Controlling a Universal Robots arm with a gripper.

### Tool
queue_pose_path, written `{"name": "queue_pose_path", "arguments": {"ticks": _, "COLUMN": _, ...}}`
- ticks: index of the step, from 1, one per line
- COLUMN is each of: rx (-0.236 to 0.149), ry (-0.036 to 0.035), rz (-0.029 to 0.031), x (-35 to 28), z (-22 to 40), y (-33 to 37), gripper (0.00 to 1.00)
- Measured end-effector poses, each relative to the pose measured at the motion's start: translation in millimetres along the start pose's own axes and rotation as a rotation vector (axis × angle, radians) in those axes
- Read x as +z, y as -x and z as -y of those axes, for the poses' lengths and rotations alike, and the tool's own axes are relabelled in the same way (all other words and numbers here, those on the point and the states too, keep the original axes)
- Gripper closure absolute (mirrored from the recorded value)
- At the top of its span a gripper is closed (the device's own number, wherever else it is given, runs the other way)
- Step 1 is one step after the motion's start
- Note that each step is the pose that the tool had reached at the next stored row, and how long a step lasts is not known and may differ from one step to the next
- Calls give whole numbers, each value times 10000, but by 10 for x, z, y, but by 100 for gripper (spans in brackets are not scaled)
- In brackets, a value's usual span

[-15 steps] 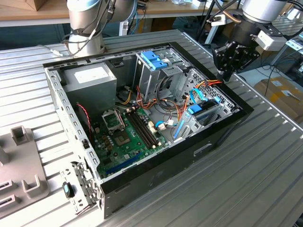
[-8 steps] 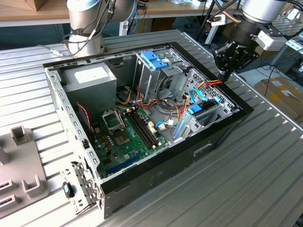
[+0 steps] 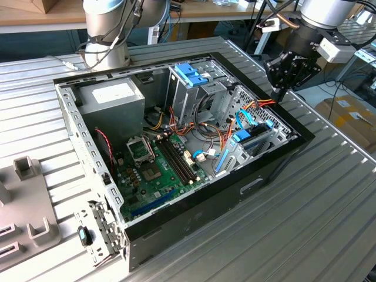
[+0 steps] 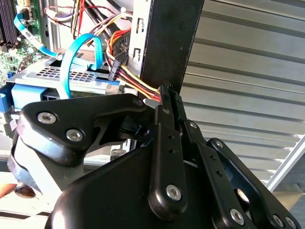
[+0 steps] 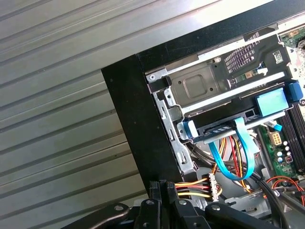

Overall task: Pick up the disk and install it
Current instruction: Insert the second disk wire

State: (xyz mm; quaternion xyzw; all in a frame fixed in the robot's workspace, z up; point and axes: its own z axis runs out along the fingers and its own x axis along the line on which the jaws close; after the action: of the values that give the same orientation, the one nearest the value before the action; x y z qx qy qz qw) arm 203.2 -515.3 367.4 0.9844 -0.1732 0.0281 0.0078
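Over the corner of the computer case (image 3: 276, 170) at the exterior view's right, I see my claw (image 3: 281, 91) hanging with its fingers closed on a bundle of red, orange and yellow wires, its tips just above the case's black wall in both wrist views. Beyond it, the disk (image 5: 228, 129) sits inside the case in the metal drive bay (image 5: 200, 88). Its long edge runs square to that wall, with a light-blue rail tab at each end.
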Motion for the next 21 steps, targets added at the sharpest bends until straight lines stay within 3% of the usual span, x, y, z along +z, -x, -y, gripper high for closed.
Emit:
{"name": "queue_pose_path", "arguments": {"ticks": 6, "rx": 0, "ry": 6, "rz": -2, "x": 0, "z": 0, "y": 0, "gripper": 84}}
{"name": "queue_pose_path", "arguments": {"ticks": 14, "rx": -1, "ry": 5, "rz": -1, "x": -83, "z": -1, "y": -5, "gripper": 84}}
{"name": "queue_pose_path", "arguments": {"ticks": 21, "rx": 5, "ry": 7, "rz": -2, "x": -95, "z": 0, "y": -5, "gripper": 84}}
